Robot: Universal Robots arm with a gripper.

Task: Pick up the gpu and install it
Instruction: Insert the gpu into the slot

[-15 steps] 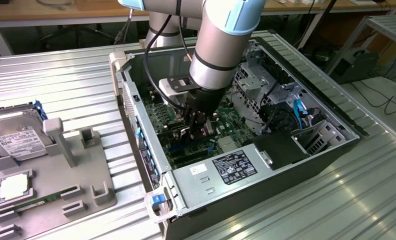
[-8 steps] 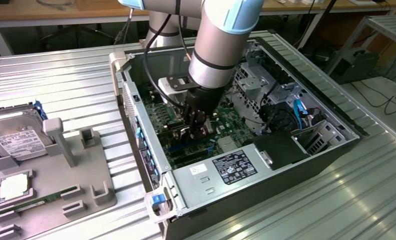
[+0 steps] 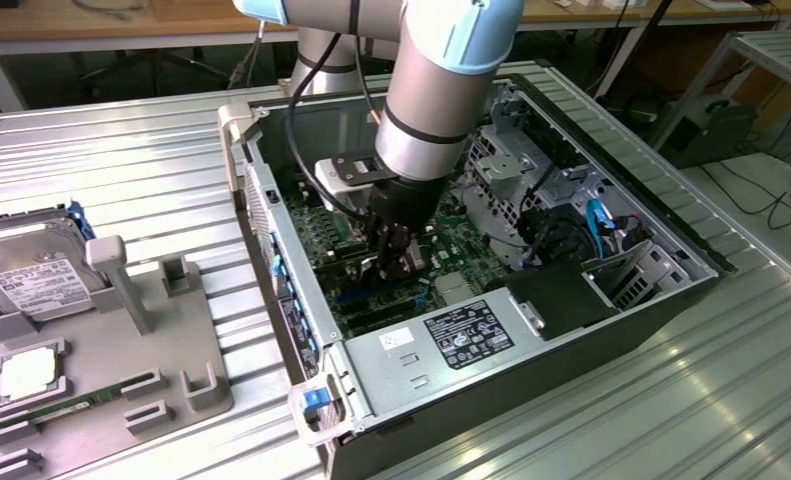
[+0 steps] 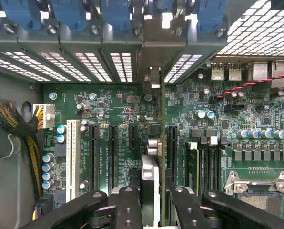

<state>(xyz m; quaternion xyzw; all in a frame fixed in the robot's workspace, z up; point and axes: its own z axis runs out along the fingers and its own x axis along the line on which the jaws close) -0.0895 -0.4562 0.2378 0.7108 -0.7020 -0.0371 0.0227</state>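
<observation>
Even, bright overhead light whitens the ribbed metal table [image 3: 128, 180] towards 9 o'clock. The computer case [image 3: 529, 340] interior is shadowed. In the wrist view, white glare blooms through the vent grilles [image 4: 123, 64] at 12 o'clock; the near black fingers [image 4: 127, 210] blur.

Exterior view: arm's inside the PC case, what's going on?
The arm's gripper is down inside the open computer case, over the motherboard. It is shut on the gpu, held edge-on between the fingers, with its metal bracket at the case's rear slot openings. The card stands in line with the expansion slots; whether it is seated cannot be told. A hard drive sits on the tray outside.
</observation>
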